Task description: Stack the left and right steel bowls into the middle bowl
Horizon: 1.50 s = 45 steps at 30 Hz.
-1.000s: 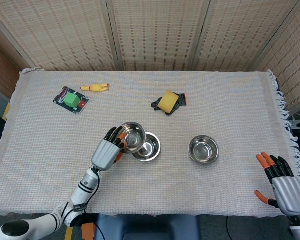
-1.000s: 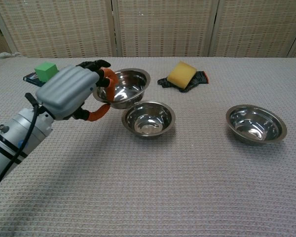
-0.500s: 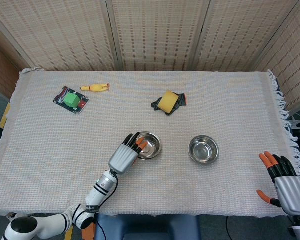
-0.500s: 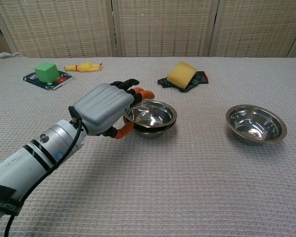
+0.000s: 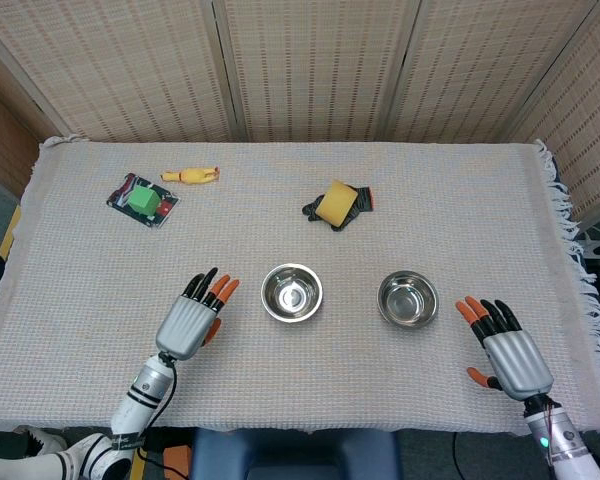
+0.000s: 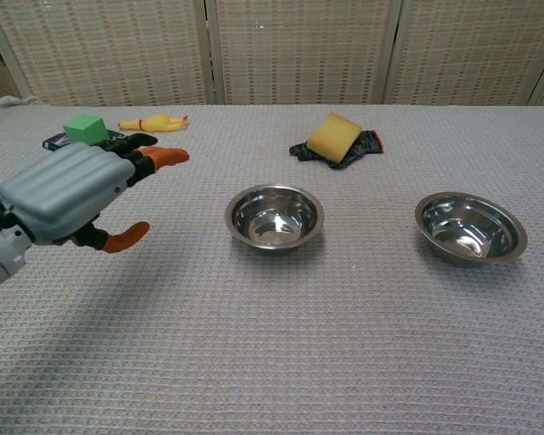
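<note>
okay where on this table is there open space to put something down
Bare cloth lies between the middle bowl and the right bowl, along the front edge between the left hand and right hand, and in the far right corner. Busier: the green cube and yellow sponge areas.

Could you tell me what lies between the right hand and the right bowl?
Nothing: only bare cloth separates the right hand from the right bowl. The head view shows it; the chest view leaves that hand out of frame.

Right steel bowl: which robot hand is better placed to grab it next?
The right robot hand: open and just beside the right bowl. The left robot hand sits beyond the middle bowl.
</note>
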Each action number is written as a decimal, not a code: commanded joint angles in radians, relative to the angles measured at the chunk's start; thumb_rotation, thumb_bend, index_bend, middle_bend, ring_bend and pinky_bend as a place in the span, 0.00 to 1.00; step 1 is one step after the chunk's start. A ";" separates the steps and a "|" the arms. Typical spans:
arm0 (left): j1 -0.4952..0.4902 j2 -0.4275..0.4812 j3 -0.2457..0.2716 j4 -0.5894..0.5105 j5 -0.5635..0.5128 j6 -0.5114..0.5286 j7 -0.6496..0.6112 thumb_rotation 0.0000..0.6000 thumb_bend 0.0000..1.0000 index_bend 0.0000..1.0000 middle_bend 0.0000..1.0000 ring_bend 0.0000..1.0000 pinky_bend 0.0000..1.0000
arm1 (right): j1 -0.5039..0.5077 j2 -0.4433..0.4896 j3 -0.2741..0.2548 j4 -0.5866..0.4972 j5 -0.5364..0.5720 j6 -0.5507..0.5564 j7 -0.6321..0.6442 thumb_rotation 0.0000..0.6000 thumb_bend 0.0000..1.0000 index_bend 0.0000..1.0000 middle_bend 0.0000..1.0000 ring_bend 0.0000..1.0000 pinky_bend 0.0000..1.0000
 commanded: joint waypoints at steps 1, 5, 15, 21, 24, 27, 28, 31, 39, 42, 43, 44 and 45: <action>0.032 0.041 0.018 -0.012 -0.009 0.024 -0.030 1.00 0.42 0.06 0.10 0.00 0.16 | 0.091 -0.139 0.057 0.121 0.056 -0.088 -0.093 1.00 0.10 0.13 0.00 0.00 0.00; 0.049 0.073 0.022 -0.012 -0.002 0.038 -0.059 1.00 0.42 0.06 0.10 0.00 0.16 | 0.149 -0.242 0.084 0.212 0.107 -0.158 -0.111 1.00 0.13 0.23 0.00 0.00 0.00; 0.067 0.131 0.011 -0.025 0.006 0.050 -0.106 1.00 0.42 0.06 0.09 0.00 0.16 | 0.216 -0.380 0.091 0.366 0.116 -0.177 -0.090 1.00 0.29 0.52 0.03 0.00 0.00; 0.077 0.149 0.007 -0.034 0.011 0.058 -0.115 1.00 0.41 0.06 0.09 0.00 0.16 | 0.198 -0.440 0.059 0.432 -0.075 0.073 0.043 1.00 0.41 0.78 0.20 0.00 0.02; 0.081 0.158 0.003 -0.044 0.012 0.063 -0.129 1.00 0.42 0.06 0.09 0.00 0.16 | 0.200 -0.452 0.057 0.450 -0.129 0.142 0.020 1.00 0.44 0.79 0.21 0.00 0.02; 0.082 0.167 0.001 -0.050 0.022 0.073 -0.145 1.00 0.42 0.06 0.11 0.01 0.17 | 0.205 -0.466 0.060 0.460 -0.159 0.181 0.000 1.00 0.45 0.79 0.22 0.02 0.05; 0.089 0.176 -0.014 -0.058 0.039 0.115 -0.192 1.00 0.42 0.07 0.11 0.02 0.17 | 0.219 -0.482 0.068 0.457 -0.189 0.212 -0.007 1.00 0.45 0.79 0.23 0.02 0.06; 0.114 0.230 -0.022 -0.098 0.060 0.172 -0.281 1.00 0.42 0.07 0.12 0.03 0.17 | 0.270 -0.527 0.103 0.438 -0.168 0.166 0.008 1.00 0.45 0.78 0.23 0.03 0.06; 0.156 0.336 -0.029 -0.169 0.056 0.212 -0.290 1.00 0.42 0.07 0.12 0.03 0.17 | 0.388 -0.663 0.137 0.537 -0.118 0.022 0.019 1.00 0.45 0.75 0.23 0.03 0.06; 0.168 0.368 -0.037 -0.188 0.044 0.214 -0.299 1.00 0.42 0.07 0.12 0.03 0.17 | 0.434 -0.744 0.151 0.626 -0.101 -0.010 0.068 1.00 0.45 0.74 0.23 0.03 0.07; 0.172 0.378 -0.037 -0.194 0.042 0.215 -0.299 1.00 0.42 0.07 0.12 0.03 0.17 | 0.446 -0.766 0.157 0.652 -0.092 -0.020 0.082 1.00 0.45 0.73 0.23 0.03 0.07; 0.175 0.387 -0.038 -0.198 0.039 0.215 -0.298 1.00 0.42 0.07 0.12 0.03 0.17 | 0.457 -0.785 0.161 0.676 -0.084 -0.032 0.091 1.00 0.45 0.72 0.23 0.03 0.07; 0.178 0.395 -0.039 -0.199 0.036 0.216 -0.300 1.00 0.42 0.07 0.12 0.03 0.17 | 0.467 -0.801 0.164 0.698 -0.075 -0.046 0.094 1.00 0.45 0.69 0.23 0.03 0.07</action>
